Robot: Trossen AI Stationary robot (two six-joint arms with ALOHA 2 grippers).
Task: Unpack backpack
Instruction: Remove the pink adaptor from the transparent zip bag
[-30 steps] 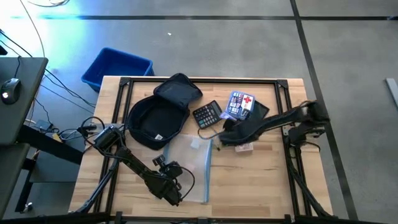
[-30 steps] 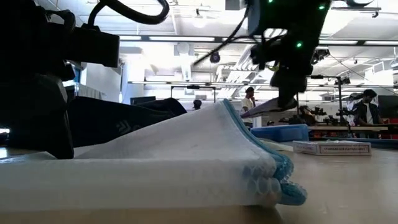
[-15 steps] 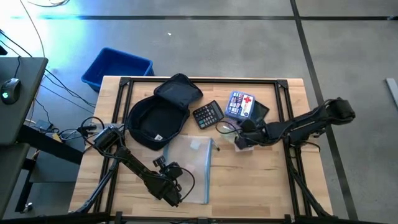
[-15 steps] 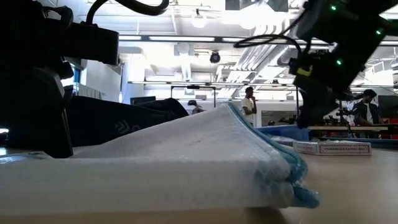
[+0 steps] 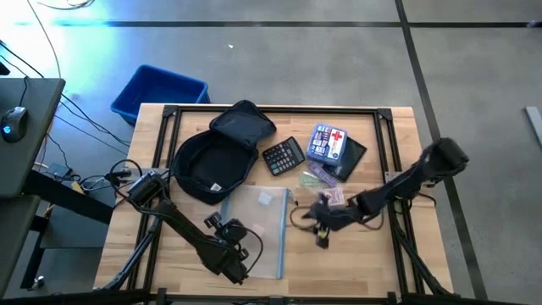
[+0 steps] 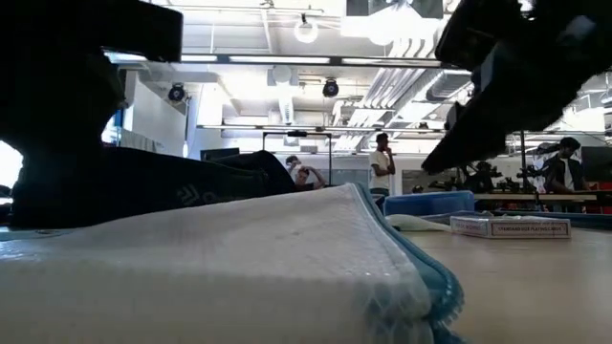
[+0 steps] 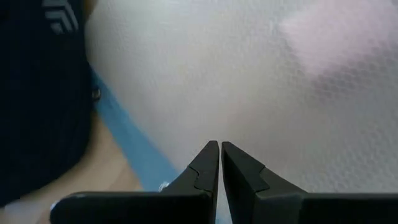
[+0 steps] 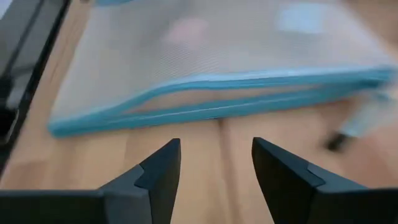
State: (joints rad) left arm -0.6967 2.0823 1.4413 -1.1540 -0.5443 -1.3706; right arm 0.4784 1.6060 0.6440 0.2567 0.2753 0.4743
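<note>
The dark navy backpack (image 5: 212,157) lies open on its back at the table's far left, its flap thrown toward the far edge; it also shows behind the pouch (image 6: 191,186) and in the left wrist view (image 7: 37,93). A white mesh pouch with blue trim (image 5: 258,222) lies flat on the near side of it (image 6: 239,258). My left gripper (image 5: 235,264) is shut at the pouch's near left part (image 7: 219,149). My right gripper (image 5: 322,222) is open and holds nothing, low over the table just right of the pouch (image 8: 216,163), facing its blue-trimmed edge (image 8: 211,106). My left gripper is shut at the mesh pouch's top face (image 7: 249,106), close to its blue-trimmed edge (image 7: 134,155), coming slanting down from the near left. The fingertips hide the place between them, so whether they hold any of the mesh, one layer or several, cannot be told. The pouch lies on the table.
A calculator (image 5: 284,155), a blue first-aid kit with a red cross (image 5: 329,142) on a dark flat item, and small packets (image 5: 318,176) (image 5: 333,196) lie right of the backpack. A small flat box (image 6: 507,226) shows on the table. A blue bin (image 5: 159,91) stands on the floor beyond the far left corner.
My right gripper has swung from beside the first-aid kit toward the near edge and come down at the pouch's right side. The left gripper has risen slightly, and the pouch's near end has come closer to the low camera.
</note>
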